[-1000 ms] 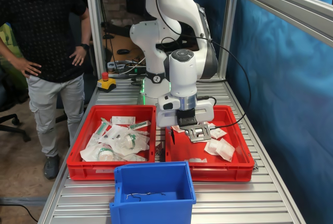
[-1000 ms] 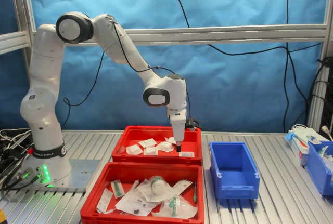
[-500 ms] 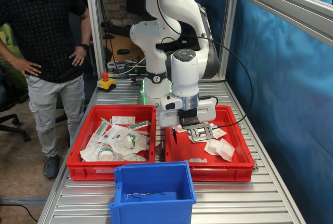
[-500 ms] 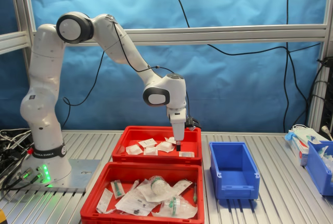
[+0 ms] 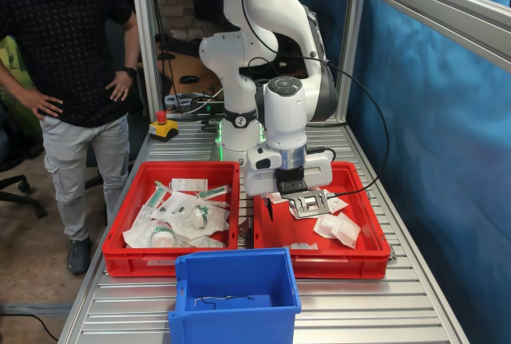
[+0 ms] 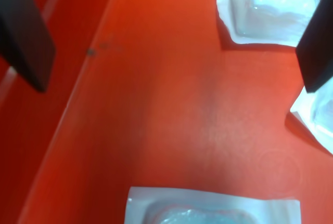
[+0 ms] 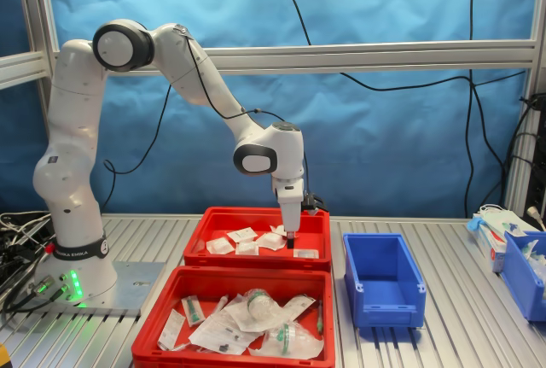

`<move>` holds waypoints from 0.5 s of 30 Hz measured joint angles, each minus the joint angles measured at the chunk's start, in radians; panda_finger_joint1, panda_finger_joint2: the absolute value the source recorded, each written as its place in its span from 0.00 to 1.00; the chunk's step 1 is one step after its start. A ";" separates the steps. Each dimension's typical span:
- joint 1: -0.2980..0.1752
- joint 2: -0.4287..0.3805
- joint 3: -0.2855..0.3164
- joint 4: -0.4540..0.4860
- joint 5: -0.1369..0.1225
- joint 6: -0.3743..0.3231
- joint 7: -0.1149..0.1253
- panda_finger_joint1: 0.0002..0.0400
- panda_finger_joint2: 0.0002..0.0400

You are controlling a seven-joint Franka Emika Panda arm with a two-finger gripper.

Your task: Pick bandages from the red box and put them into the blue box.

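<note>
In the first exterior view the red box (image 5: 335, 265) with the small white bandages (image 5: 343, 229) sits right of its twin. My gripper (image 5: 286, 210) hangs low inside it, over bare red floor near its left wall. The wrist view shows both dark fingers (image 6: 23, 26) wide apart with nothing between them, so the gripper (image 6: 171, 42) is open. Bandages (image 6: 270, 5) lie beside one finger and another packet (image 6: 208, 211) lies just ahead. In the second exterior view the gripper (image 7: 291, 242) hovers by a packet (image 7: 305, 254) in the red box (image 7: 256, 212). The blue box (image 5: 231, 324) (image 7: 388, 304) stands apart.
The twin red crate (image 5: 172, 261) (image 7: 153, 334) holds bigger green-marked packs. A person (image 5: 72, 81) stands beside the table at the first exterior view's left, near a yellow emergency-stop button (image 5: 162, 127). Another blue bin (image 7: 525, 276) and a white box (image 7: 495, 231) sit at the second exterior view's right.
The arm has drifted slightly toward the first exterior view's right and the gripper has stayed at the same height inside the red box. It stays open and holds nothing.
</note>
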 joint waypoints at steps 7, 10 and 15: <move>0.000 0.000 0.013 -0.010 0.000 0.000 0.000 1.00 1.00; 0.000 0.000 0.017 -0.012 0.000 0.000 0.000 1.00 1.00; 0.000 0.000 0.021 -0.019 0.000 0.000 0.000 1.00 1.00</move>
